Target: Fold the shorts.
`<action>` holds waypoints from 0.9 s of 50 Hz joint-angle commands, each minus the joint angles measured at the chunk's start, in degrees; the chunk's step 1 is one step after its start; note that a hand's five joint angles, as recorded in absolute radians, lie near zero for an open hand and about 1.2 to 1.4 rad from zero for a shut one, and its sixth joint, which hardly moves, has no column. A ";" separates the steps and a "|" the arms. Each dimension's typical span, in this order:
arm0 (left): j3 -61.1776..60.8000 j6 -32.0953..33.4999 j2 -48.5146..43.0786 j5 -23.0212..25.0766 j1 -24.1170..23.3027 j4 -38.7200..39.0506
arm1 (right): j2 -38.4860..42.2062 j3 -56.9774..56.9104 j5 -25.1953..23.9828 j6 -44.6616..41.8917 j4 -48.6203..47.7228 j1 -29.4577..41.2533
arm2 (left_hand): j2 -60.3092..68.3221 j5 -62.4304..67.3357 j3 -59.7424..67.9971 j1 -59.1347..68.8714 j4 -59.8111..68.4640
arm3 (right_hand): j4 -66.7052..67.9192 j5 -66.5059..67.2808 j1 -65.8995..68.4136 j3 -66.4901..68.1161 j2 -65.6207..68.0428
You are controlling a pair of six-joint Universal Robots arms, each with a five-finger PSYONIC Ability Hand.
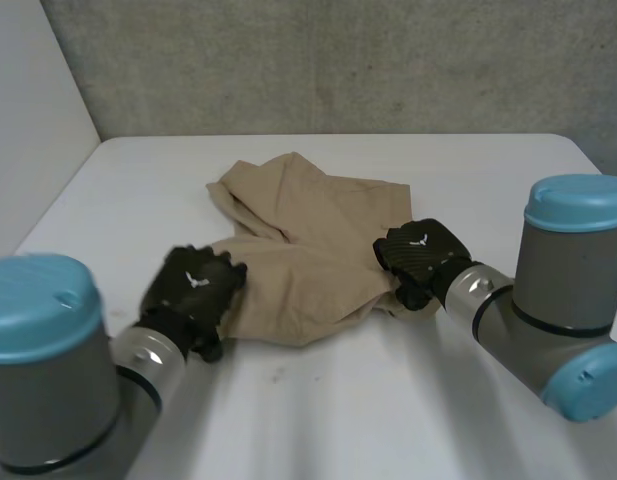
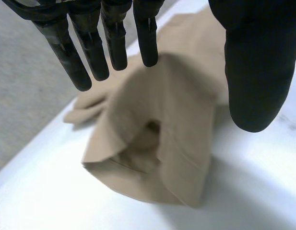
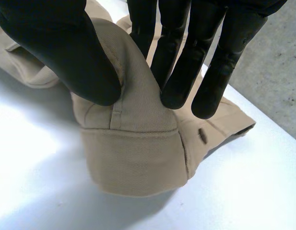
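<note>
The shorts (image 1: 308, 250) lie rumpled on the desk (image 1: 318, 400), folding barely begun, I judge; my right hand (image 1: 420, 255) pinches the waistband (image 3: 133, 158), my left hand (image 1: 193, 290) hovers, fingers (image 2: 114, 43) wide.

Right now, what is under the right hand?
The tan shorts, a fold pinched between the right hand's thumb and fingers. The table beneath that cloth is covered.
</note>
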 commanded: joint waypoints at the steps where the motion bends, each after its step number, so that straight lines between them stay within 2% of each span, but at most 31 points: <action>1: 1.20 -1.79 4.42 3.97 9.02 -1.10 | -2.98 6.44 -0.79 0.08 -1.10 -0.12 | 2.84 3.52 2.68 2.57 3.30 | 11.76 14.49 24.43 11.32 12.76; 6: 1.73 -6.44 1.53 10.12 13.34 -1.72 | -3.07 7.85 -0.88 0.60 -2.42 -0.30 | 3.17 3.85 3.02 2.90 3.64 | 11.76 14.49 24.43 11.32 12.76; 9: 1.73 -8.64 -0.84 11.28 13.70 -2.24 | -3.24 9.25 -0.88 0.69 -4.00 -0.65 | 3.68 4.36 3.52 3.41 4.14 | 11.76 14.49 24.43 11.32 12.76; 14: 1.91 -10.94 -2.70 11.55 13.88 -4.27 | -3.24 9.43 -0.88 0.87 -4.09 -1.44 | 6.71 7.39 6.55 6.44 7.17 | 11.76 14.49 24.43 11.32 12.76; 23: 0.86 -16.37 -3.58 11.55 13.70 -5.50 | -3.24 9.17 -0.88 4.90 -4.18 -2.40 | 27.36 28.04 27.21 27.09 27.83 | 11.76 14.49 24.43 11.32 12.76; 29: -0.37 -18.76 -4.54 11.90 13.44 -5.50 | -3.15 9.17 -0.97 5.88 -4.18 -2.41 | 21.03 21.71 20.87 20.76 21.49 | 11.76 14.49 24.43 11.32 12.76; 38: 0.59 -18.76 -8.85 11.63 10.81 -3.74 | -3.15 9.17 -0.97 5.88 -4.18 -2.23 | 20.33 21.01 20.18 20.06 20.80 | 11.76 14.49 24.43 11.32 12.76; 45: 2.17 -18.59 -11.93 11.46 10.54 -3.39 | -3.15 9.43 -0.97 5.88 -4.18 -2.32 | 20.33 21.01 20.18 20.06 20.80 | 11.76 14.49 24.43 11.32 12.76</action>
